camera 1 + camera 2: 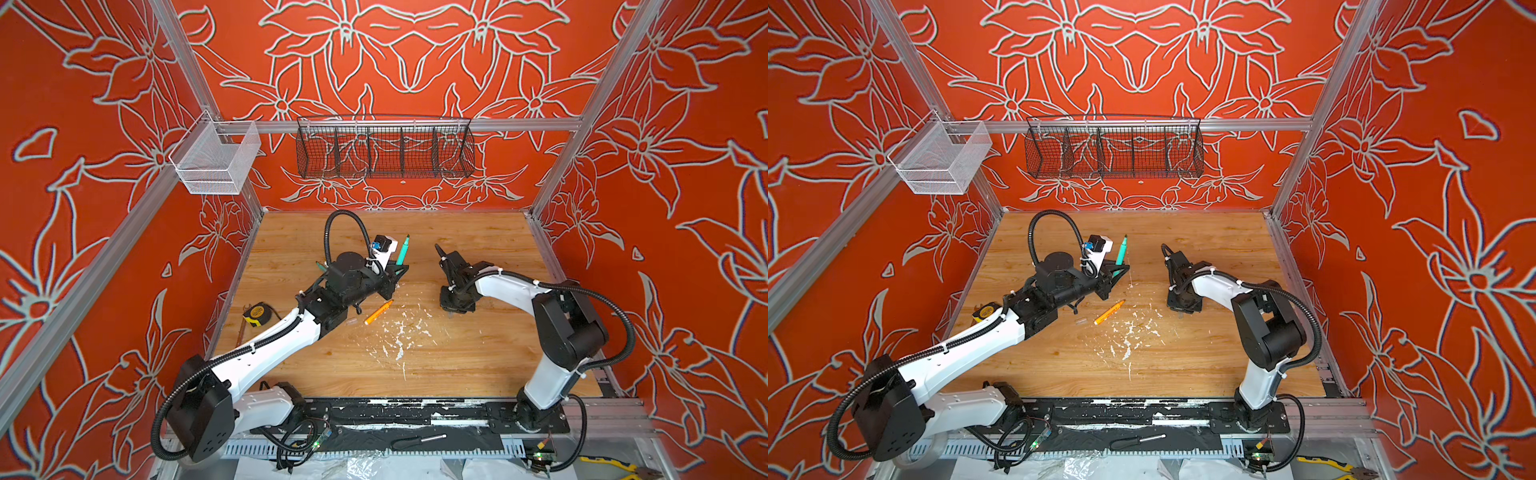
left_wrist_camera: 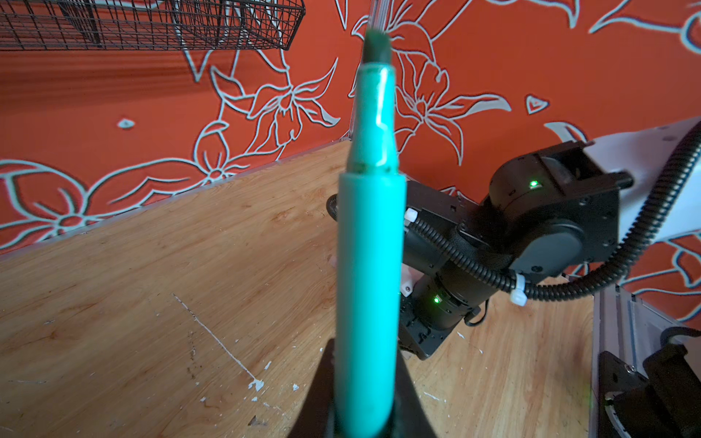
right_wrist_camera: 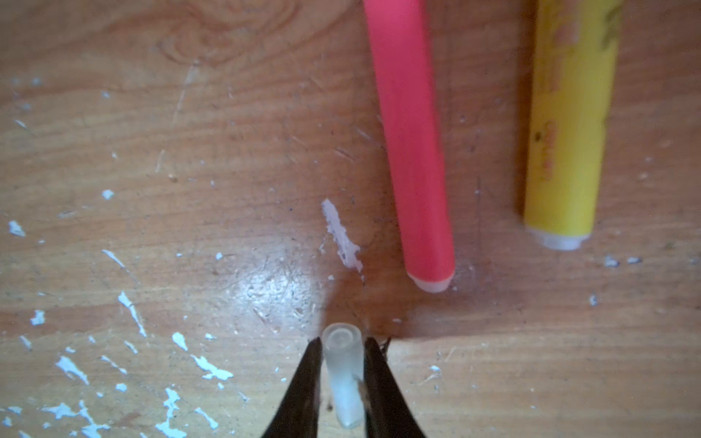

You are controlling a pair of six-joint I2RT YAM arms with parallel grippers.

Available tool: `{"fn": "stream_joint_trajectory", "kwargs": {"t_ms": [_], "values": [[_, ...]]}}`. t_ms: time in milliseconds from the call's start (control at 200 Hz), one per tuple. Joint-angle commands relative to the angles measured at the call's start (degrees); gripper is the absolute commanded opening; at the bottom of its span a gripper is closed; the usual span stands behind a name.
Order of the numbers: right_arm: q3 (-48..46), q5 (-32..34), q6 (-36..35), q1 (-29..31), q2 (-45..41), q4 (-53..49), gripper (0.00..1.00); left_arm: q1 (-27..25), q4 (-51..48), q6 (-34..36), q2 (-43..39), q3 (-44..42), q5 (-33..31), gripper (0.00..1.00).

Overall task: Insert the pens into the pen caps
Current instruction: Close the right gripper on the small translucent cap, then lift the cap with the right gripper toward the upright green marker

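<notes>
Wooden table (image 1: 478, 353) inside an orange flowered enclosure, with two robot arms reaching over it.

In both top views the left gripper (image 1: 397, 272) hangs above the table at 12 o'clock from its centre. It is clamped on the lower barrel of a teal pen (image 2: 370, 265), which stands nearly upright with its dark tip bare.

The right gripper (image 3: 343, 345) is down at the tabletop at 3 o'clock from centre. Its jaws press either side of a clear cap (image 3: 343, 364).

A pink pen (image 3: 411, 151) and a yellow pen (image 3: 569, 132) lie near that cap, apart from it. An orange pen (image 1: 378, 312) lies at centre, with a spare cap (image 1: 351, 321) at its 8 o'clock.

The step in hand seems to be picking up the cap. The next move likely calls for lifting it, turning its open end toward the teal tip, lining both up and pushing them together.
</notes>
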Motion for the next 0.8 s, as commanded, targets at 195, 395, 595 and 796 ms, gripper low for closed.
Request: {"fn": "stream_joint_trajectory", "kwargs": {"t_ms": [195,395,595,796], "values": [[0.56,-0.01,-3.10,-0.13,2.62,-1.85,0.23,-0.28,-0.36,0.36,0.51,1.69,0.52,0.00],[0.39,0.16,-3.96,-0.16,1.39,-1.06,0.10,-0.26,-0.50,0.45,0.67,1.67,0.46,0.00],[0.03,-1.70,-4.28,0.18,-4.95,1.41,0.08,-0.28,-0.45,0.15,1.06,1.79,0.51,0.00],[1.82,-1.99,-4.60,1.37,-12.66,4.72,0.07,-0.25,-0.37,-0.51,1.51,1.78,0.61,0.00]]}}
